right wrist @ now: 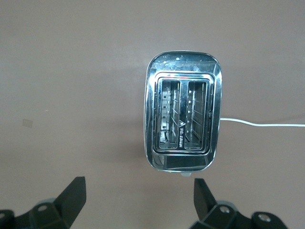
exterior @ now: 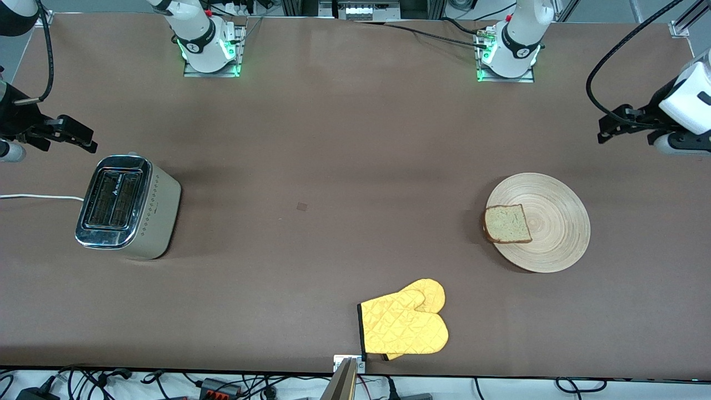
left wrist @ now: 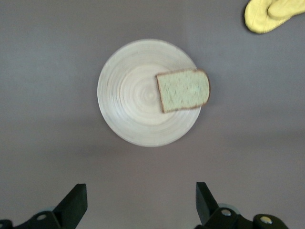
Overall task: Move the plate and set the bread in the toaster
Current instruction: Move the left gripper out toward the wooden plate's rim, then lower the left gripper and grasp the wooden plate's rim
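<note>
The light-wood plate [exterior: 555, 222] lies toward the left arm's end of the table. The bread [exterior: 506, 224] lies flat on the plate's edge that faces the right arm's end and overhangs it slightly. Both show in the left wrist view: plate [left wrist: 128, 95], bread [left wrist: 183, 90]. The toaster [exterior: 125, 206] stands toward the right arm's end with both slots empty, as the right wrist view [right wrist: 183, 117] shows. My left gripper [exterior: 614, 125] [left wrist: 141, 200] is open and empty over bare table beside the plate. My right gripper [exterior: 75, 136] [right wrist: 139, 198] is open and empty over bare table beside the toaster.
A yellow oven mitt [exterior: 405, 325] [left wrist: 271, 14] lies near the table's front edge, nearer to the front camera than the plate. The toaster's white cord [exterior: 33, 196] [right wrist: 267, 124] runs off toward the table's end. The brown table between toaster and plate is bare.
</note>
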